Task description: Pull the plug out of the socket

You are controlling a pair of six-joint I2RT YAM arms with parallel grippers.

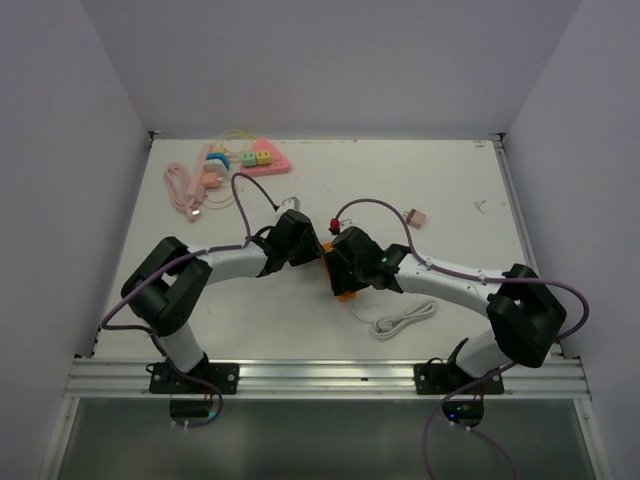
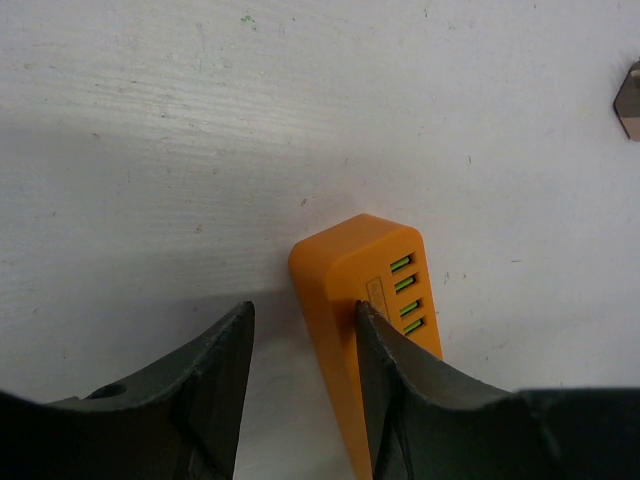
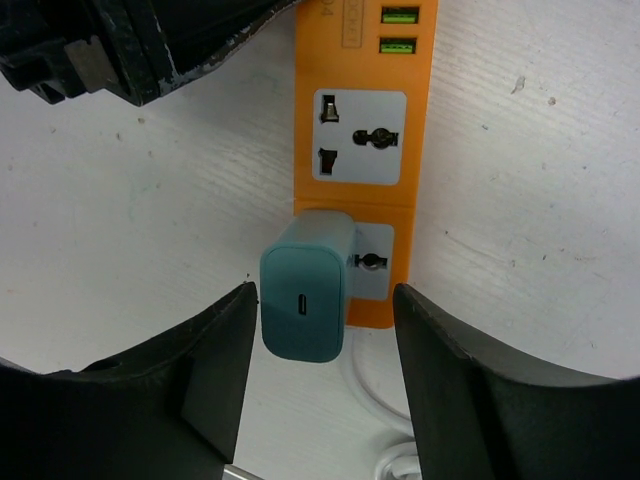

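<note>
An orange power strip [image 3: 360,100] lies on the white table; it also shows in the left wrist view [image 2: 345,270] with green USB ports. A teal plug [image 3: 305,290] sits in its near socket. My right gripper [image 3: 325,290] is open, one finger on each side of the plug, the left finger close to it. My left gripper [image 2: 305,310] is open at the strip's USB end; its right finger [image 2: 385,350] lies against the strip, its left finger [image 2: 225,350] is over bare table. From above both grippers, left [image 1: 300,243] and right [image 1: 350,262], cover most of the strip [image 1: 345,293].
The strip's white cable [image 1: 405,320] is coiled near the right arm. A pink tray [image 1: 262,155] with small coloured parts and a pink cable [image 1: 185,190] lie at the back left. A small pink adapter [image 1: 417,217] lies behind the right arm.
</note>
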